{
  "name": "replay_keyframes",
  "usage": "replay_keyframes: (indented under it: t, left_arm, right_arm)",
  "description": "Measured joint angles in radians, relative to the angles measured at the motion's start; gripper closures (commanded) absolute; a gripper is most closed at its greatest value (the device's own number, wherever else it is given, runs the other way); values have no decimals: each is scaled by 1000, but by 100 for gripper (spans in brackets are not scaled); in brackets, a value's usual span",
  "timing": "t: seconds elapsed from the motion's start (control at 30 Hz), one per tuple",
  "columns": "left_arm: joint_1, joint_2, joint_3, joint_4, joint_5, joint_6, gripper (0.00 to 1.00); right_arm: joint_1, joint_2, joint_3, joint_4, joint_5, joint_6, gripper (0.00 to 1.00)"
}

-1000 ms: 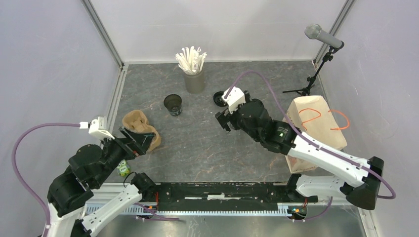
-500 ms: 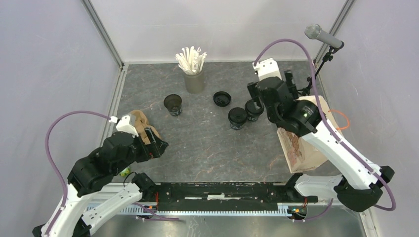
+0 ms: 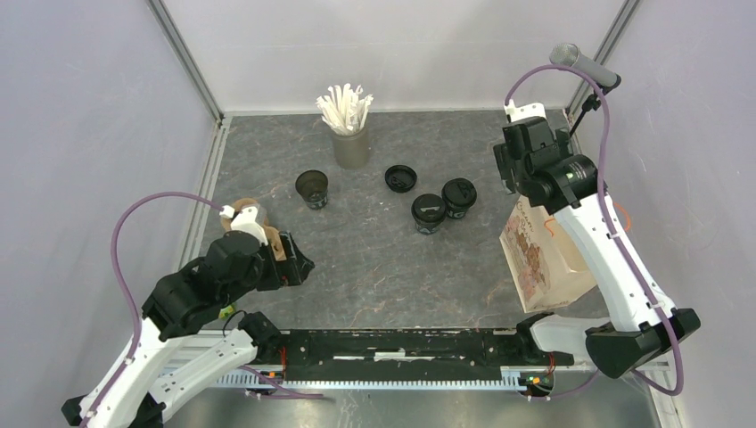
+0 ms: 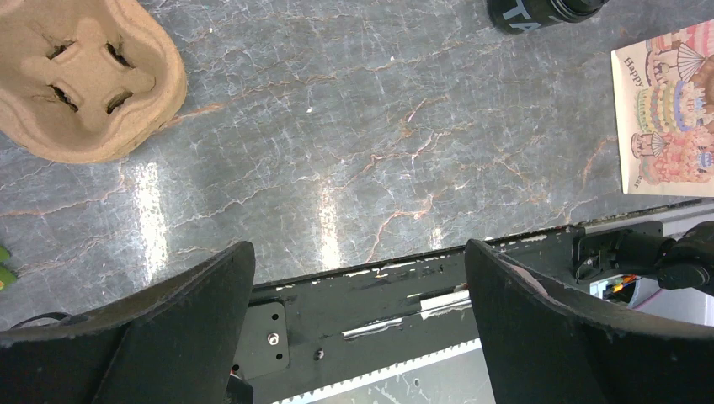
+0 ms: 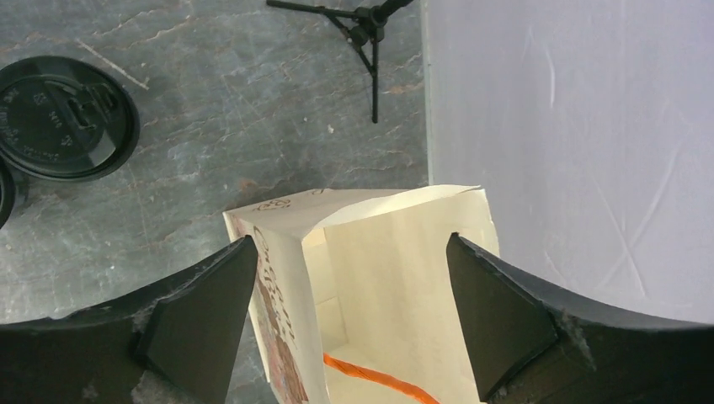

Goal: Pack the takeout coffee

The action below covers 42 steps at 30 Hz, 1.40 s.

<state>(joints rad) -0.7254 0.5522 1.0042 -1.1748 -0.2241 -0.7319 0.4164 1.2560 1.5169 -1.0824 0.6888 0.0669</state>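
Observation:
Two lidded black takeout coffee cups [image 3: 428, 212] [image 3: 458, 196] stand side by side mid-table, one lid [image 5: 63, 118] also showing in the right wrist view. An open black cup [image 3: 312, 189] stands to the left, and a loose black lid [image 3: 400, 178] lies between. My right gripper [image 5: 349, 320] hangs open over the mouth of the paper bag [image 5: 396, 278], with nothing between its fingers. Open and empty too, my left gripper [image 4: 358, 328] hovers well above the table near the front rail, beside the brown pulp carrier [image 4: 84, 84].
A grey cup of white straws [image 3: 351, 143] stands at the back. The paper bag [image 3: 544, 254] stands at the right with an orange handle inside. A microphone stand [image 5: 370, 34] is in the back right corner. The left arm partly hides the carrier [image 3: 241, 214].
My right arm swung from mid-table to the back right, over the bag, uncovering the two lidded cups. My left arm came down beside the carrier. The bag's printed side now shows.

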Motion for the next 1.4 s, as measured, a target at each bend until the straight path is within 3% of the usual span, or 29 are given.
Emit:
replay_keyframes:
  t: [0.27, 0.47, 0.83, 1.2, 1.4]
  left_arm:
    - [0, 2, -8, 23, 15, 0, 0]
    - [0, 6, -19, 34, 29, 0, 0]
    - [0, 17, -21, 55, 53, 0, 0]
    - [0, 25, -22, 66, 77, 0, 0]
    - [0, 23, -22, 72, 78, 0, 0]
  right_arm:
    - [-20, -4, 0, -45, -159, 19, 19]
    - [-22, -39, -6, -81, -190, 30, 19]
    - [-39, -79, -108, -77, -238, -13, 36]
    - [-45, -79, -113, -79, -343, -44, 85]
    - [-45, -79, -23, -133, -349, -36, 95]
